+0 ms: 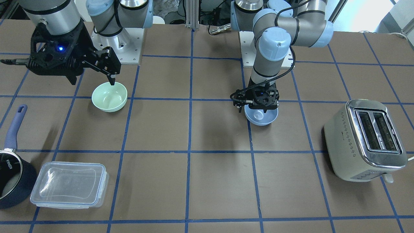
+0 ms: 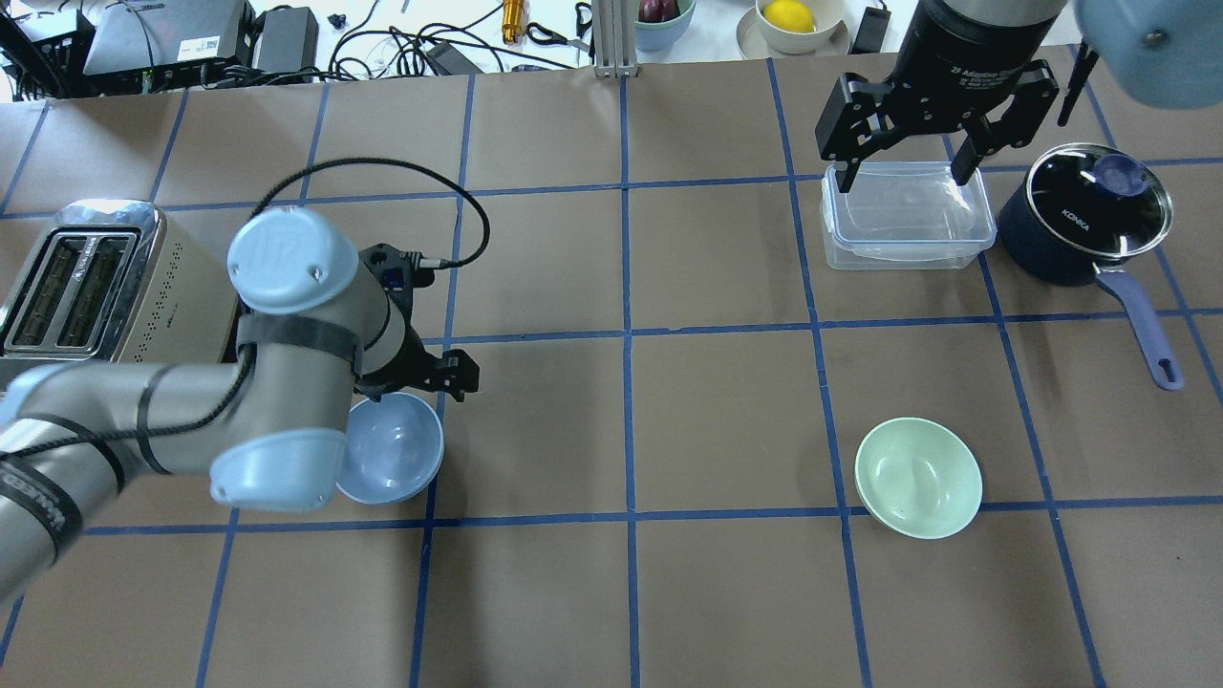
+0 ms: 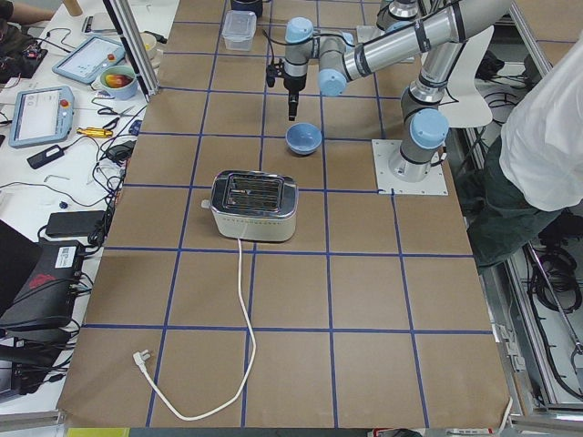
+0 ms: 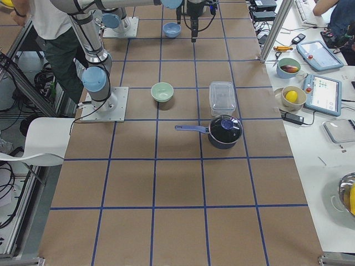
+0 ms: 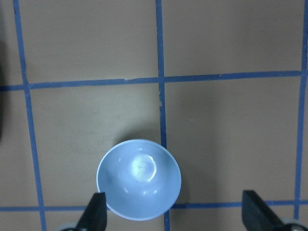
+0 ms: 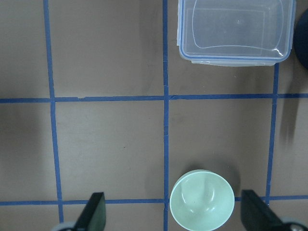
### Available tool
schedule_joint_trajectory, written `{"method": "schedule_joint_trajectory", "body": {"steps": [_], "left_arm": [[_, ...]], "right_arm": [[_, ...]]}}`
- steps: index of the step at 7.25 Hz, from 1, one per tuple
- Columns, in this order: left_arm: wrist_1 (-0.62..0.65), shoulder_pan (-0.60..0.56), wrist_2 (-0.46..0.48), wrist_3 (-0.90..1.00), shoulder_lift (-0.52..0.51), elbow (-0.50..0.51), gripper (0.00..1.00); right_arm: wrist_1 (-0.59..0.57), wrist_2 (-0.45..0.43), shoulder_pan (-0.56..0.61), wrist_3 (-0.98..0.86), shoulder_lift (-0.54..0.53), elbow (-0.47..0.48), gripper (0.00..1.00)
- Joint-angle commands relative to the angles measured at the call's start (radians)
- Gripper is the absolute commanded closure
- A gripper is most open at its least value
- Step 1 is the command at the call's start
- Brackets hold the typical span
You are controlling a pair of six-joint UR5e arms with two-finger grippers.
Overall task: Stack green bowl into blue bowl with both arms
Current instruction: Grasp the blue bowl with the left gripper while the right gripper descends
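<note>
The blue bowl [image 2: 396, 449] stands upright on the table, partly under my left arm. In the left wrist view the blue bowl [image 5: 139, 179] lies below my left gripper [image 5: 175, 214], toward its left finger; the jaws are wide open and empty. The green bowl [image 2: 918, 477] stands upright and alone on the right side. My right gripper [image 2: 901, 172] is open and empty, held high. In the right wrist view the green bowl [image 6: 202, 199] shows far below, between the open fingers.
A clear lidded plastic container [image 2: 906, 215] and a dark navy saucepan [image 2: 1089, 215] with a long handle stand beyond the green bowl. A cream toaster [image 2: 86, 277] stands at the far left, beside my left arm; its cord [image 3: 241, 364] trails along the table.
</note>
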Motion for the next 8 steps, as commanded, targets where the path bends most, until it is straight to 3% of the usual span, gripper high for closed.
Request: {"method": "schedule_joint_trajectory", "body": {"steps": [1, 2, 3, 4, 6, 8], "left_arm": [[0.174, -0.005, -0.003, -0.014, -0.034, -0.177, 0.00], [0.174, -0.006, 0.002, -0.012, -0.040, -0.176, 0.09], [0.177, -0.009, 0.005, 0.000, -0.036, -0.165, 0.76], [0.176, -0.012, 0.024, -0.012, -0.039, -0.159, 0.98], [0.165, -0.054, 0.045, -0.017, -0.041, -0.096, 1.00], [0.159, -0.081, 0.039, -0.097, -0.050, -0.043, 1.00]], "right_arm": [[-0.002, 0.000, -0.005, -0.070, 0.006, 0.019, 0.00], [-0.007, 0.001, -0.016, -0.114, 0.000, 0.022, 0.00], [-0.007, 0.003, -0.033, -0.139, -0.011, 0.021, 0.00], [0.003, 0.001, -0.054, -0.185, -0.014, 0.024, 0.01], [0.000, -0.002, -0.129, -0.272, -0.024, 0.100, 0.03], [-0.136, -0.002, -0.224, -0.355, -0.064, 0.293, 0.03]]}}
